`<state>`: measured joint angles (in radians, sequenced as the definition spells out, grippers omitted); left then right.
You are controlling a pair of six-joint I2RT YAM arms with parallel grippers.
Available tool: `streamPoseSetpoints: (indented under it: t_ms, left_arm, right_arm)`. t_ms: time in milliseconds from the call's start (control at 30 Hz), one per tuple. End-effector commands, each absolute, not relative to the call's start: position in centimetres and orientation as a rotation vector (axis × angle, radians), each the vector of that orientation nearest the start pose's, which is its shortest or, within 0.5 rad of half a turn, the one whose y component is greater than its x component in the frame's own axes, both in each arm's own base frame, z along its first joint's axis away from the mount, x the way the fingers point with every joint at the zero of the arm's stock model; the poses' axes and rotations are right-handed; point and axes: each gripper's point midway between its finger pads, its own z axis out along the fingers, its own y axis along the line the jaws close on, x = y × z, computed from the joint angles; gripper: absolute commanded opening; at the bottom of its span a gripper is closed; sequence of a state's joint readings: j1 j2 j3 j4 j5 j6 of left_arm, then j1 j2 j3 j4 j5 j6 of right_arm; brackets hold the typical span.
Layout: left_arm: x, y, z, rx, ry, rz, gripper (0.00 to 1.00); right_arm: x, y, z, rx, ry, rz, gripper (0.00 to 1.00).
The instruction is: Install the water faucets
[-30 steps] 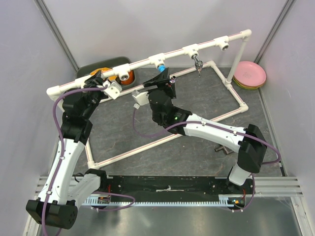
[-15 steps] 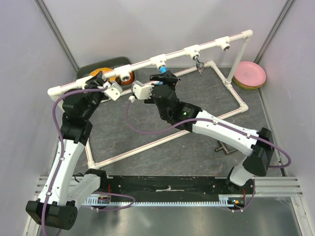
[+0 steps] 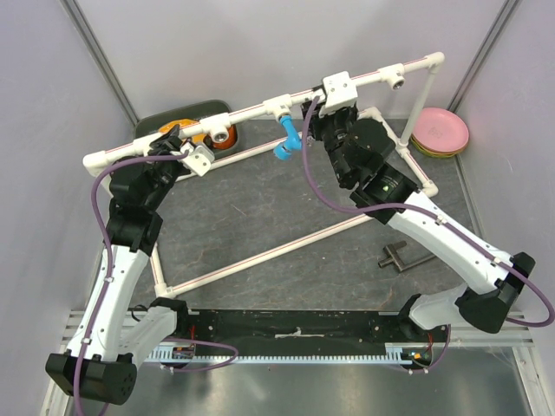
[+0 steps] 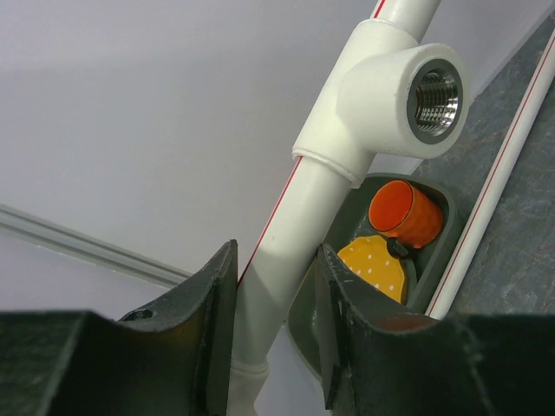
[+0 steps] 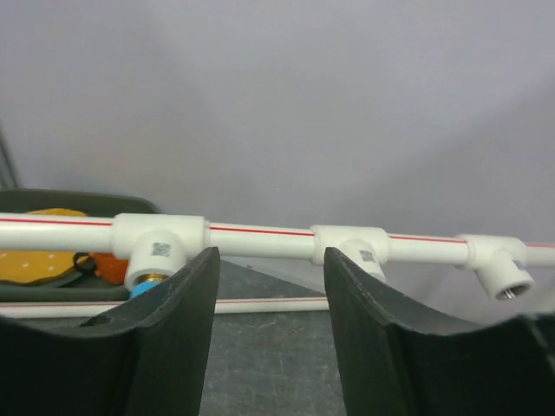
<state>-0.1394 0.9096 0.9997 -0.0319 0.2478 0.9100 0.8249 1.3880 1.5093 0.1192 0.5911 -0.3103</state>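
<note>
White plastic pipe forms the frame [image 3: 260, 258] standing on the grey mat [image 3: 260, 208] in the overhead view, its upper rail [image 3: 247, 111] running from near left to far right. The blue faucet [image 3: 285, 139] hangs below the second tee [image 3: 279, 107] along that rail, clear of both arms. The left gripper [image 3: 178, 140] sits on the rail's left stretch. The right gripper [image 3: 336, 108] is up against the next tee to the right and covers the rail's underside there, so the chrome faucet cannot be made out. A stack of pink plates [image 3: 442, 130] lies at the far right. A dark tray [image 3: 160, 121] sits behind the rail at the far left, and a T-handled tool [image 3: 401, 256] lies on the mat near the right arm. In the left wrist view, the left gripper [image 4: 276, 251] is partly closed, both fingers [image 4: 217, 329] pressed against the sides of the upper rail [image 4: 277, 277]. Above them a tee [image 4: 381, 95] shows an open metal-threaded socket, and an orange cup [image 4: 406, 215] lies in the dark tray [image 4: 440, 238] beyond. In the right wrist view, the right gripper [image 5: 270, 258] faces the rail [image 5: 260, 231], its fingers [image 5: 173, 338] apart with nothing between them. The brass-and-blue top of the blue faucet [image 5: 145, 284] shows under the left tee [image 5: 160, 241], just beside one finger. The other finger hides the underside of the middle tee [image 5: 347, 241].
</note>
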Motion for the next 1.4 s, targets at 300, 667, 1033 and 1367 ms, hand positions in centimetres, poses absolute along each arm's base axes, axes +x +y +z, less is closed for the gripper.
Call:
streamPoseSetpoints:
  t_ms: [300,667,1033,1367]
  left_arm:
    - [35.4,-3.4,36.0,0.826,1.398,0.431,0.02]
    - [35.4,-3.4,35.9,0.825,1.399,0.432,0.02]
    - [35.3,-3.3,36.1,0.823,1.395,0.436,0.02]
    - [35.2,-3.4,36.2,0.822,1.39,0.436,0.02]
  right_arm:
    - [30.0,27.2,46.6,-1.079,1.174,-0.166,0.84]
    - [30.4,24.9,41.9,-1.406,1.158,-0.975,0.96]
    - [32.7,27.9,39.5,-1.539,1.03,-1.259,0.98]
    - [36.9,27.3,38.2,-1.449,1.095,-1.339,0.87]
